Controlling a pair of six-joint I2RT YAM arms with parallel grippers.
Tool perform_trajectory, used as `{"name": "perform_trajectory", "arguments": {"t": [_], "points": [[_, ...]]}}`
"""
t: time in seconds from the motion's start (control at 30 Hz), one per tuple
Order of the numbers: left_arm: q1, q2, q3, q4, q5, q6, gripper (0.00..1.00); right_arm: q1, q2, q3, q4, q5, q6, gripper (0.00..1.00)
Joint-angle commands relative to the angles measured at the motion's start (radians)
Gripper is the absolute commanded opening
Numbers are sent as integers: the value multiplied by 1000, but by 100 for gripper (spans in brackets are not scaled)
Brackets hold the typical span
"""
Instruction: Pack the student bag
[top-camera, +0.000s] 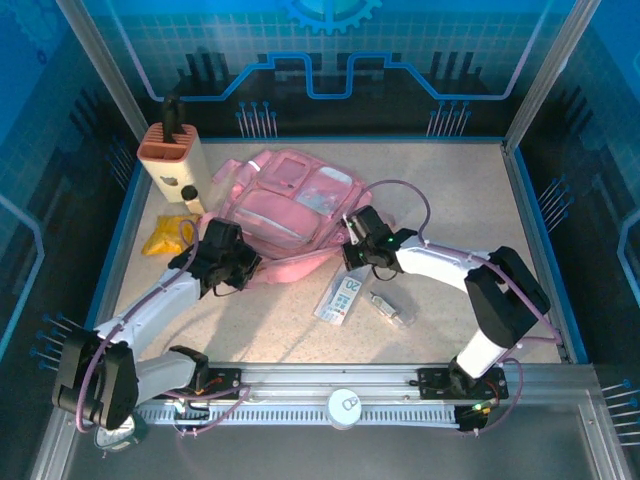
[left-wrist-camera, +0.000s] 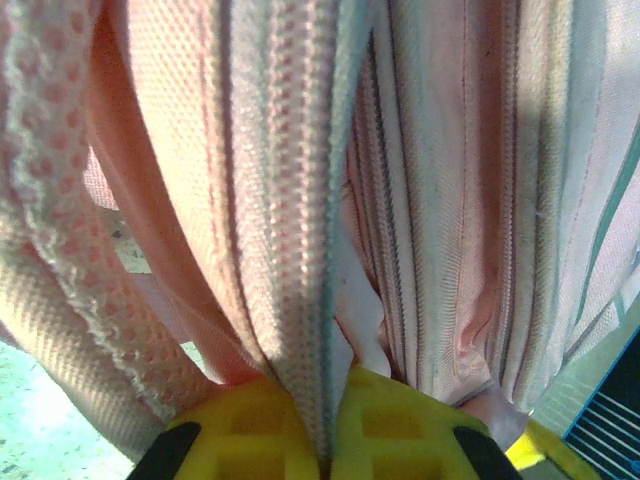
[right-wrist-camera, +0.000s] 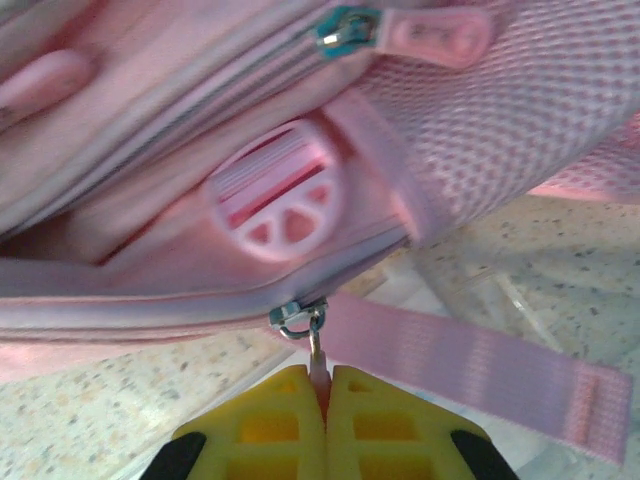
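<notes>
Bag (top-camera: 295, 205): pink, soft, lying flat at upper centre of the table (top-camera: 450, 200), between the two grippers. Left gripper (left-wrist-camera: 325, 440): at the bag's lower left edge, yellow pads pressed together on a fold of zip tape. Right gripper (right-wrist-camera: 325, 400): at the bag's right edge, clamped on a zip pull (right-wrist-camera: 315, 352). We note mesh panels, a woven strap (right-wrist-camera: 470, 365) and a round badge (right-wrist-camera: 275, 190). Block (top-camera: 172, 150), upper left: tan, a dark handle standing in its top. We cannot tell the bag's contents
</notes>
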Motion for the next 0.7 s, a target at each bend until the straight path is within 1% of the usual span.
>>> {"name": "perform_trajectory", "arguments": {"t": [0.0, 0.1, 0.2, 0.33, 0.4, 0.47, 0.53, 0.6, 0.63, 0.67], "points": [[48, -15, 21, -74, -71, 85, 0, -74, 34, 18, -15, 101, -2, 0], [71, -9, 20, -81, -68, 107, 0, -106, 59, 38, 1, 86, 3, 0], [85, 3, 28, -77, -55, 134, 0, -112, 79, 67, 0, 82, -14, 0], [90, 18, 61, -108, -62, 184, 0, -112, 76, 76, -7, 47, -21, 0], [93, 13, 77, -132, -89, 209, 0, -116, 64, 63, 1, 54, -17, 0], [114, 10, 84, -151, -89, 227, 0, -134, 69, 68, -10, 56, -18, 0], [125, 4, 87, -147, -79, 241, 0, -144, 68, 89, -40, 37, -30, 0], [126, 6, 100, -152, -59, 266, 0, -134, 41, 86, -48, -8, -33, 0], [125, 9, 110, -156, -39, 279, 1, -129, 18, 79, -53, -51, -23, 5], [125, 10, 117, -159, -17, 290, 5, -124, -3, 71, -55, -98, -13, 13]]}}
